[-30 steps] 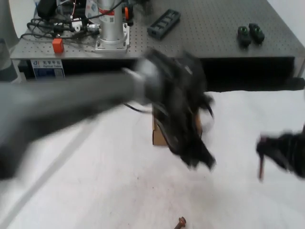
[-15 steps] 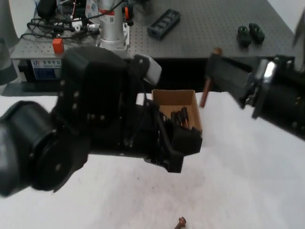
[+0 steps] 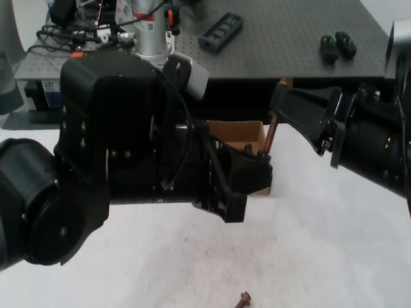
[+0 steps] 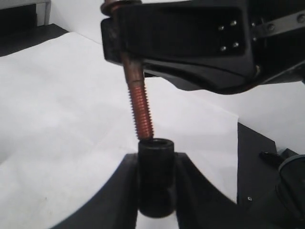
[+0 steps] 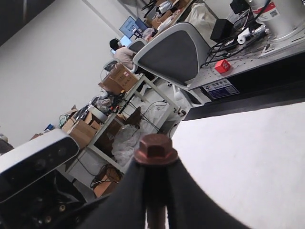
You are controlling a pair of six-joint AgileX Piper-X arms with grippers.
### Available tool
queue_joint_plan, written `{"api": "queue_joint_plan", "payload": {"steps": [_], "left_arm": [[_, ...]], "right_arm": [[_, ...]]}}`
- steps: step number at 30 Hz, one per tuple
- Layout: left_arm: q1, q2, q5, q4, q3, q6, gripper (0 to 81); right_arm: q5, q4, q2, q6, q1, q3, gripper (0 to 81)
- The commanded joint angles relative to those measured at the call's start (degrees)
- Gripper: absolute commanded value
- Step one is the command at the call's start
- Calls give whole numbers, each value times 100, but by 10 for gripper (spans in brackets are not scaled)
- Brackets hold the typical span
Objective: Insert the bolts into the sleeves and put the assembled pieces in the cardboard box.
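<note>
Bolts are in two places. A spare bolt lies alone on the white desk, at the near edge and well apart from both arms. I think it is for a later turn.

Farther in, the big left arm hangs over the desk. The left pincer squeezes a black sleeve between its two fingers. The sleeve stands upright with its hole facing up, so a bolt can go in from above.

Just over it, the right pincer grips the bolt tight, close under its head. The bolt hangs down with its screw end low, tilted a little. Its tip is right at the sleeve's hole. I cannot tell if it is already a tiny way in. Holding it by the top leaves the long part free to slide into the sleeve. From the right wrist, the bolt's head pokes out above the fingers.

I think the joining step is just starting. The bolt needs to line up straight and then go down. If it is pushed while tilted, it could catch on the rim.

Just behind the pincers sits the box, open on top. Joining the parts so near it means a short trip to drop them in.

Far back is a metal board full of holes, with a black tray on it. I don't think the tray is part of this job.
</note>
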Motion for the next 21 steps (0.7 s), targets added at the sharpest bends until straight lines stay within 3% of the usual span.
{"api": "queue_joint_plan", "payload": {"steps": [1,9,17,19,20,21], "left_arm": [[-21,-70,-140,-181,-49,-125,6],[-21,-70,-38,-181,-49,-176,6],[-21,-70,-434,-181,-49,-176,6],[-21,-70,-434,-181,-49,-176,6],[-21,-70,-434,-181,-49,-176,6],[-21,-70,-432,-196,-49,-176,6]], "right_arm": [[-237,50,-1,-68,38,-67,50],[-482,7,-1,-197,38,-67,50],[-1001,249,-1,-197,38,-67,50],[-1147,277,-1,-197,38,-67,19],[-1226,278,-1,-197,38,-67,32],[-1253,267,-1,-197,38,-67,114]]}}
